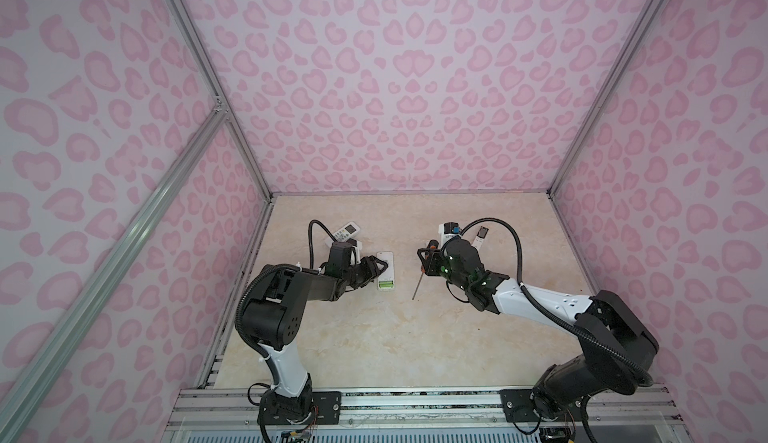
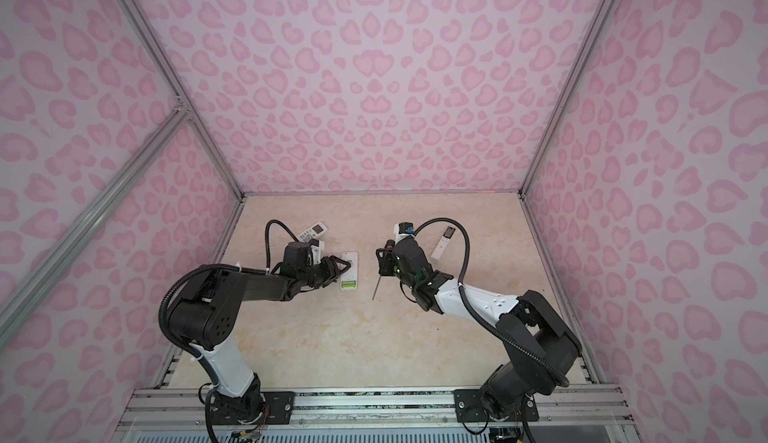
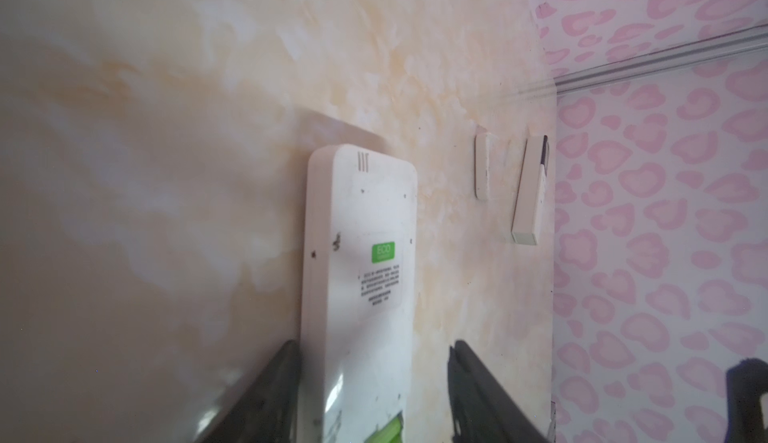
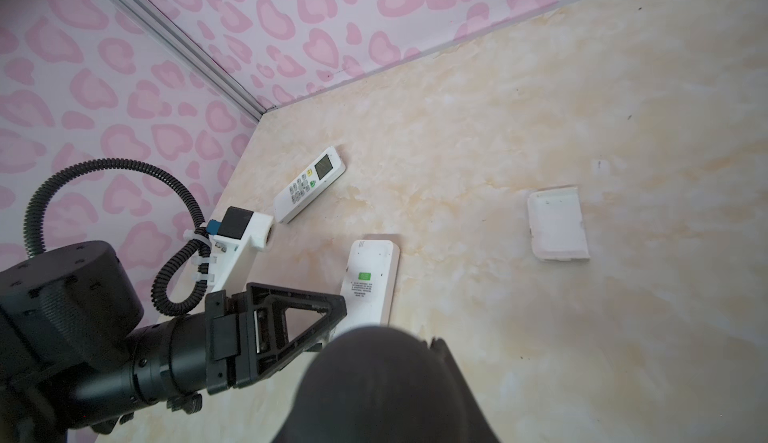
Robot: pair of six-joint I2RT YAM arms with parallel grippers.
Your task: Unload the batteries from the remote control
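A white remote control [image 1: 385, 265] lies face down on the marble tabletop, its back showing a green sticker [image 3: 382, 252]. Its compartment is uncovered at the near end, and lime-green batteries [image 1: 385, 284] lie inside, also seen in the left wrist view [image 3: 384, 430]. My left gripper [image 3: 374, 343] is open and straddles the remote's middle. One finger [image 3: 286, 362] is against the remote's side; the other finger [image 3: 465, 362] stands off it with a gap. My right gripper [image 1: 426, 260] hovers to the right, shut on a screwdriver [image 1: 418, 285] whose shaft points down. Its dark handle [image 4: 365, 387] hides the jaws.
A second white remote [image 1: 345, 231] with a display lies face up at the back left. A slim remote [image 1: 480, 237] lies at the back right. A loose white cover [image 4: 557, 224] lies on the tabletop between the two. Pink patterned walls enclose three sides.
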